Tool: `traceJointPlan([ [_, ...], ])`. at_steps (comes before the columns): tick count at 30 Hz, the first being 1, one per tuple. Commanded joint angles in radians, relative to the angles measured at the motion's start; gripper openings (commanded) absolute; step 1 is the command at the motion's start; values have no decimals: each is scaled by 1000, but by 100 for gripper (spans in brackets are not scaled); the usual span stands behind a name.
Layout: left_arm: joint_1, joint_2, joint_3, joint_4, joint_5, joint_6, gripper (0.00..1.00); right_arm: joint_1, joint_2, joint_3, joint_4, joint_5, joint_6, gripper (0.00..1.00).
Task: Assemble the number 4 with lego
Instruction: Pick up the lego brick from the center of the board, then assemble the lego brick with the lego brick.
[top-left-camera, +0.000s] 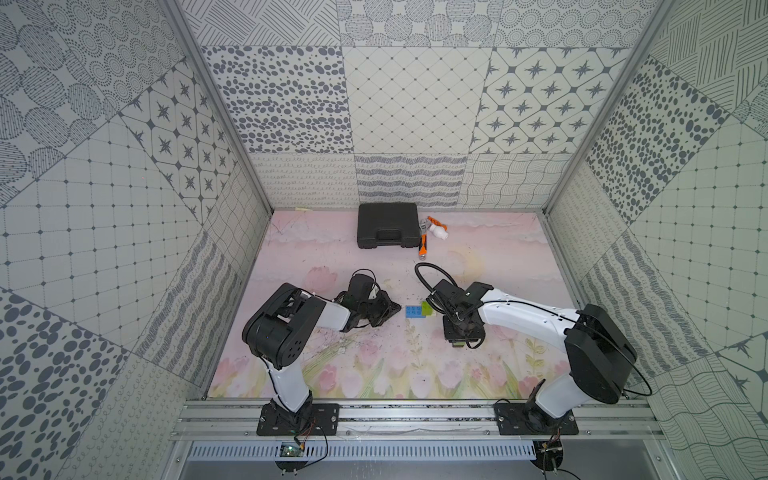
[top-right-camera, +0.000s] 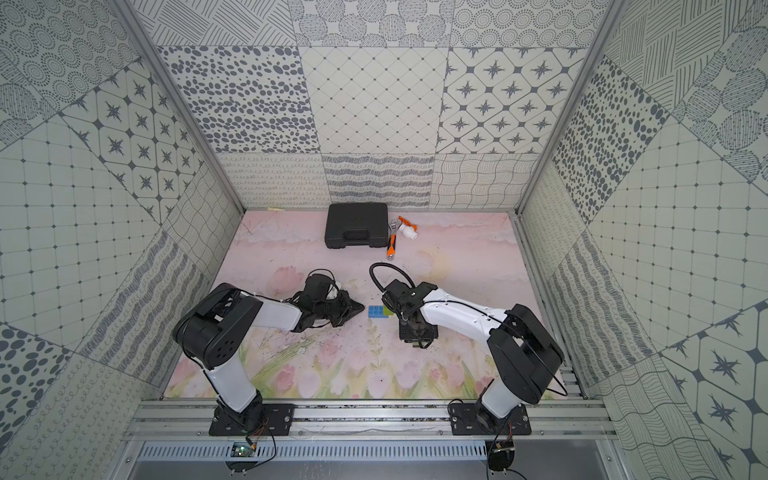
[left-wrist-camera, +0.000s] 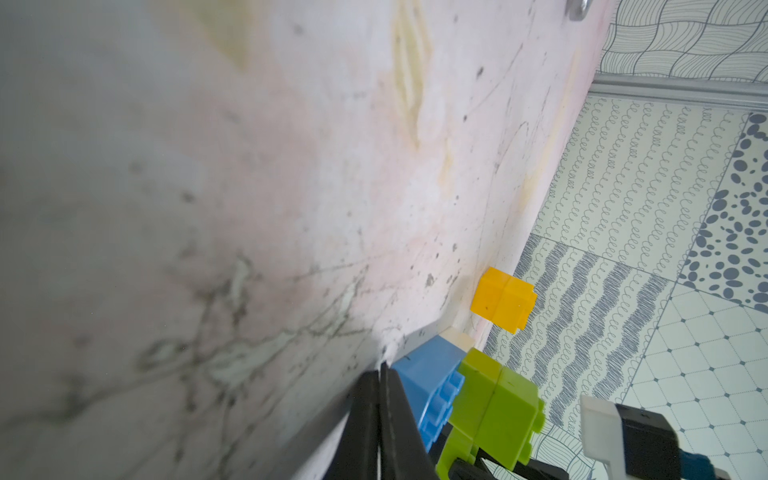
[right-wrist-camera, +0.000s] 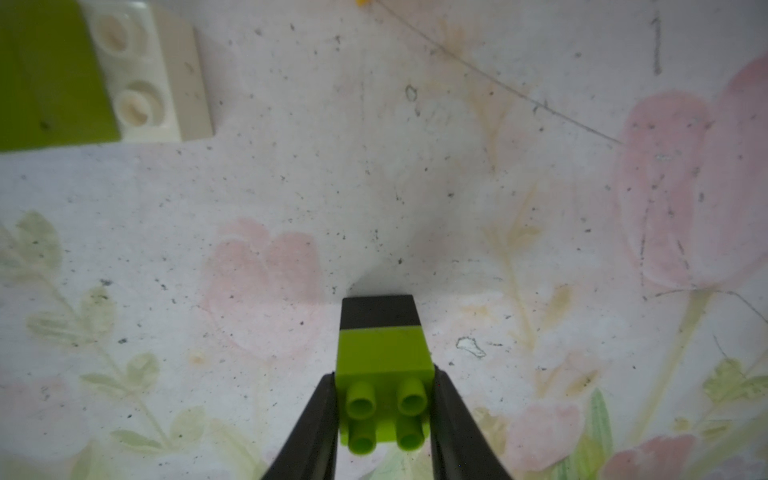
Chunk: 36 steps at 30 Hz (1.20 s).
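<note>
Nearest the rail, the right pincer (right-wrist-camera: 384, 419) has closed on a lime green brick (right-wrist-camera: 384, 365), a finger on either flank, studs facing the wrist camera. A black brick (right-wrist-camera: 379, 311) sits joined to the green one's far end, and the pair lies low over the worktop (right-wrist-camera: 374, 187), probably resting on it, though I cannot be sure from this angle.

Take the blue brick (top-left-camera: 412, 311) as the landmark. It lies at the middle of the worktop in both top views, with another lime green brick (top-left-camera: 426, 308) touching its right end. The right wrist view shows a white brick (right-wrist-camera: 153, 70) butted against that green piece. The held green-and-black pair is on the near right of the blue brick, a little apart from it. The left pincer (left-wrist-camera: 380, 415) is on the blue brick's left, its tip just beside the brick, fingers pressed together on nothing. Beyond the blue cluster a yellow brick (left-wrist-camera: 503, 299) stands alone.

To my eye the crossbar is laid and the step in hand is fetching an arm of the number 4. Next the right pincer needs to lift the pair, carry it to the blue cluster and press it squarely onto the studs while the left steadies the base.

Farthest from the blue brick, by the back wall, lie a black case (top-left-camera: 388, 226) and an orange-handled tool (top-left-camera: 424, 241).
</note>
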Motion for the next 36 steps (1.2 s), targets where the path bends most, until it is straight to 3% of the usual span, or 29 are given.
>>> traceJointPlan([
  [1,-1,29,-16,-302,-109,24,8,18,-91,43,-55,24,17,19],
  [5,-1,43,2,-306,-104,37,8,46,-141,171,-129,25,9,12],
  [9,-1,50,7,-302,-102,38,7,88,-89,344,-168,9,-15,10],
  [19,19,46,-42,-249,-98,4,7,149,261,730,-200,10,-46,10],
  [29,26,53,-48,-227,-82,10,6,149,481,887,-277,64,-34,8],
  [36,26,52,-49,-225,-80,13,6,130,530,900,-288,79,-47,8],
])
